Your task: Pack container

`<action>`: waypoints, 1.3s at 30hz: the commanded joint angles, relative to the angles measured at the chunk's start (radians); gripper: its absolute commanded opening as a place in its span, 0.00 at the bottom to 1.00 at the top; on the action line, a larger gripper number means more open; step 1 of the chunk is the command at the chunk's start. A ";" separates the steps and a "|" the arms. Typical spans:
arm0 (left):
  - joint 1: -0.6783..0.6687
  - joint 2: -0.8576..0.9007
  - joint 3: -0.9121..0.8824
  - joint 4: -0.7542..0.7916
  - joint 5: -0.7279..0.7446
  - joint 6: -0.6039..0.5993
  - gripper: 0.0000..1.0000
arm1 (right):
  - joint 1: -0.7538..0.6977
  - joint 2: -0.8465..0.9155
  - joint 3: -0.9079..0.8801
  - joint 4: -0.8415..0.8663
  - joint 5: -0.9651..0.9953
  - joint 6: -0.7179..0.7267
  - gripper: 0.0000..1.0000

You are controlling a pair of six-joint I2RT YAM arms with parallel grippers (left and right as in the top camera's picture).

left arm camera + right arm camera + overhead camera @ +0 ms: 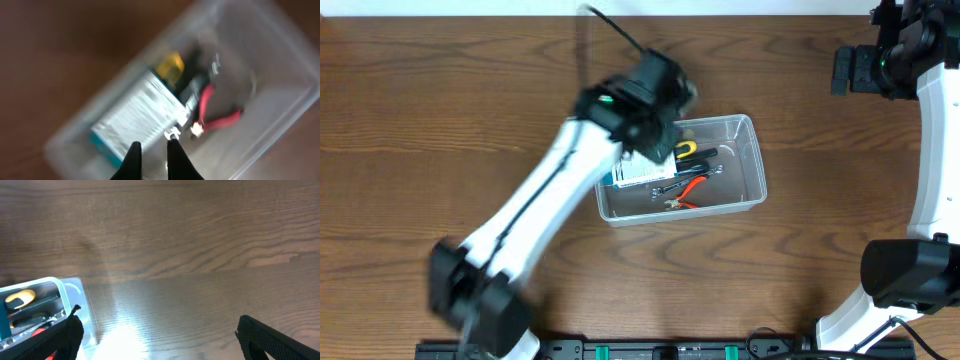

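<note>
Container: clear plastic bin; I judge it light, stiff, slick; grip the thick rim.
Left tool: slightly spread, empty, above the bin.
Right tool: wide apart, empty.

The container is a clear, see-through plastic rectangular bin with rounded corners and a thick rim, sitting upright and open-topped on the wooden table, near its middle. In the overhead view its long sides run left to right with a slight tilt. Its left end is partly hidden from above, while the right end is bare.
</note>
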 commanded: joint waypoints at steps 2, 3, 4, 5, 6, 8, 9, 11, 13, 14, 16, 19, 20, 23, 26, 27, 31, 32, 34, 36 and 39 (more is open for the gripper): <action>0.118 -0.121 0.041 -0.008 -0.198 -0.176 0.08 | 0.001 -0.006 0.006 -0.001 0.000 0.017 0.99; 0.156 -0.140 0.041 -0.009 -0.217 -0.198 0.08 | 0.001 -0.006 0.006 -0.002 0.000 0.017 0.99; 0.198 -0.156 0.041 -0.011 -0.219 -0.211 0.08 | 0.001 -0.006 0.006 -0.002 0.000 0.017 0.99; 0.240 -0.169 0.041 -0.013 -0.219 -0.224 0.08 | 0.000 -0.006 0.006 -0.002 0.000 0.017 0.99; 0.270 -0.177 0.041 -0.016 -0.219 -0.229 0.09 | 0.001 -0.006 0.006 -0.002 0.000 0.017 0.99; 0.343 -0.187 0.040 -0.021 -0.219 -0.229 0.12 | 0.001 -0.006 0.006 -0.001 0.000 0.017 0.99; 0.371 -0.188 0.040 -0.023 -0.219 -0.230 0.15 | 0.001 -0.006 0.006 -0.001 0.000 0.017 0.99; 0.419 -0.187 0.040 -0.026 -0.218 -0.231 0.42 | 0.001 -0.006 0.006 -0.002 0.000 0.017 0.99; 0.452 -0.186 0.040 -0.028 -0.218 -0.231 0.69 | 0.001 -0.006 0.006 -0.002 0.000 0.017 0.99; 0.463 -0.186 0.040 -0.027 -0.219 -0.231 0.97 | 0.001 -0.006 0.006 -0.002 0.000 0.017 0.99; 0.481 -0.187 0.040 -0.026 -0.219 -0.230 0.98 | 0.001 -0.006 0.006 -0.001 0.000 0.017 0.99; 0.496 -0.186 0.040 -0.018 -0.219 -0.227 0.98 | 0.001 -0.006 0.006 -0.001 0.000 0.017 0.99; 0.500 -0.186 0.040 -0.015 -0.219 -0.227 0.98 | 0.001 -0.006 0.006 -0.002 0.000 0.017 0.99; 0.502 -0.186 0.040 -0.016 -0.219 -0.227 0.98 | 0.001 -0.006 0.006 -0.001 0.000 0.017 0.99; 0.501 -0.186 0.040 -0.016 -0.219 -0.227 0.98 | 0.001 -0.006 0.006 -0.001 0.000 0.017 0.99; 0.501 -0.186 0.040 -0.016 -0.219 -0.227 0.98 | 0.001 -0.006 0.006 -0.001 0.000 0.017 0.99; 0.501 -0.186 0.040 -0.016 -0.219 -0.227 0.98 | -0.001 -0.005 0.006 -0.001 0.000 0.017 0.99; 0.501 -0.186 0.040 -0.016 -0.219 -0.227 0.97 | 0.001 -0.005 0.005 -0.001 0.001 0.017 0.99; 0.501 -0.186 0.040 -0.016 -0.219 -0.227 0.98 | 0.005 -0.028 0.005 -0.002 0.000 0.017 0.99; 0.501 -0.186 0.040 -0.016 -0.219 -0.227 0.98 | 0.017 -0.071 0.005 -0.002 0.000 0.017 0.99; 0.501 -0.186 0.040 -0.016 -0.219 -0.227 0.98 | 0.051 -0.183 0.005 -0.001 0.000 0.017 0.99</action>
